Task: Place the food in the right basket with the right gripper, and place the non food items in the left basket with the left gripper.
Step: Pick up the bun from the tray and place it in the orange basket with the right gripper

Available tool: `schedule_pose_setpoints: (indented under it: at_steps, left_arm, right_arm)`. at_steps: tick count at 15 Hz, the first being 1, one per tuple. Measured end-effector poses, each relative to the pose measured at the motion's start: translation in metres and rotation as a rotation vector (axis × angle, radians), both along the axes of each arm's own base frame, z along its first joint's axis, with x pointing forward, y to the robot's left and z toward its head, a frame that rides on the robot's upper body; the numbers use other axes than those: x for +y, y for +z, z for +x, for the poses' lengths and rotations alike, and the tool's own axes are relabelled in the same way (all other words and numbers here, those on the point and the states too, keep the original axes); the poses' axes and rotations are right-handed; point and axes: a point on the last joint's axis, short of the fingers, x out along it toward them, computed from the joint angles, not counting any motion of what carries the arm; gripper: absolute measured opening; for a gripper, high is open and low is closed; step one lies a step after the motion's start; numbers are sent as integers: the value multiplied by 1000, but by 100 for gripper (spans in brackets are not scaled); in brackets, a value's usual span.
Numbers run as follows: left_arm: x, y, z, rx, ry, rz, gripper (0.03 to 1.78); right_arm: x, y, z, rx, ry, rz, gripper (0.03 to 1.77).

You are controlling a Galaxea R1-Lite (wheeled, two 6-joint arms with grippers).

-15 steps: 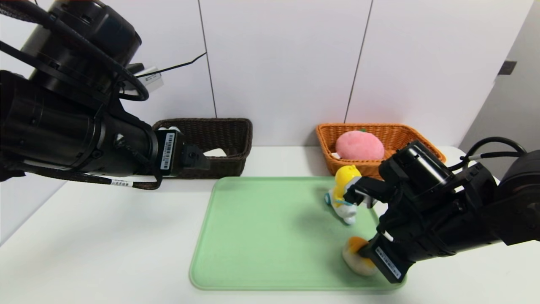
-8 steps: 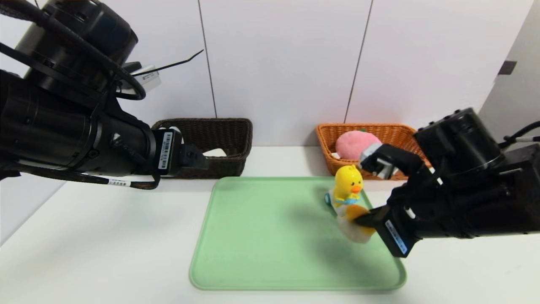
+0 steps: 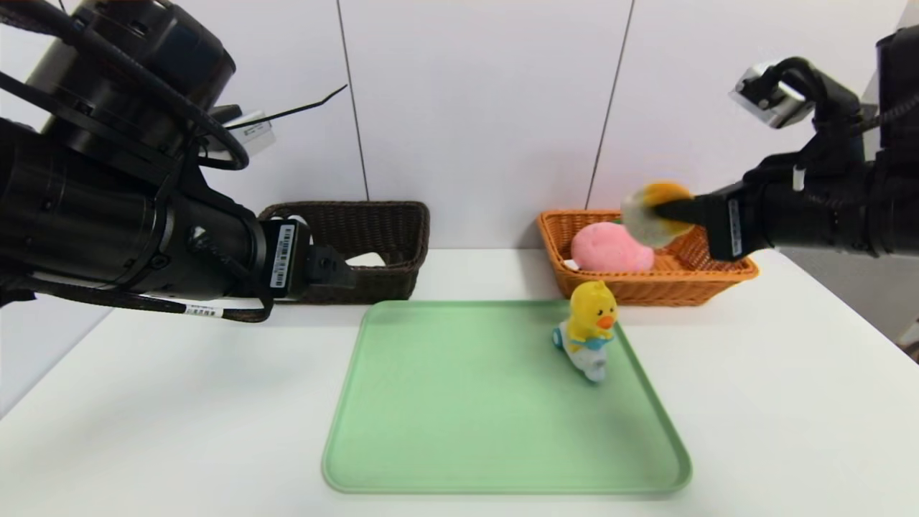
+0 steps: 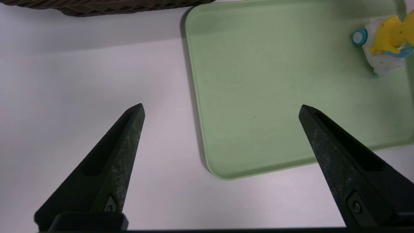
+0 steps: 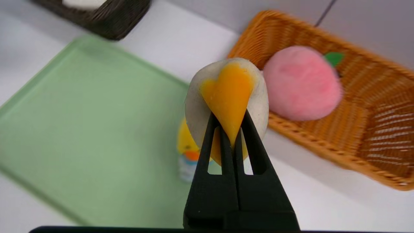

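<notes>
Up off the green tray point(image 3: 431, 431) since a second ago: the right gripper point(image 3: 664, 210) has lifted from the tray's near right corner and now hangs in the air by the orange basket point(image 3: 689, 276), carrying the fried egg point(image 3: 650, 208) with it. Fingers pinched together on the egg's edge; in the right wrist view the two black tips meet over the heart-shaped yolk, white rim fanning out around them point(image 5: 226, 97). Egg clear of every surface, tilted on edge.

Orange basket sits at the far right of the white table point(image 3: 179, 402), against the wall. Pink plush peach point(image 3: 610, 248) lies inside it, toward its left end.

Yellow duck toy point(image 3: 590, 327) stands upright on the tray near its right edge, on a small white and blue scooter; unmoved.

Dark brown basket point(image 3: 373, 233) at the far left by the wall, something white inside, too hidden to name.

Left gripper point(image 4: 221, 108) has not stirred: fingers spread wide apart, nothing between them, held above the table at the tray's left edge.
</notes>
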Motion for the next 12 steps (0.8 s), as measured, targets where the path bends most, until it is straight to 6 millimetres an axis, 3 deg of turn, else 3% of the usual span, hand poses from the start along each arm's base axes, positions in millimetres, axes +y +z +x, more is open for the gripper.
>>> schedule_pose_setpoints:
  at_steps: [4, 12]
  left_arm:
    - [0, 0, 0, 0, 1, -1, 169]
    - [1, 1, 1, -3, 4, -3, 169]
  right_arm:
    - [-25, 15, 41, -47, -131, 14, 5]
    - [-74, -13, 111, 21, -313, -7, 5]
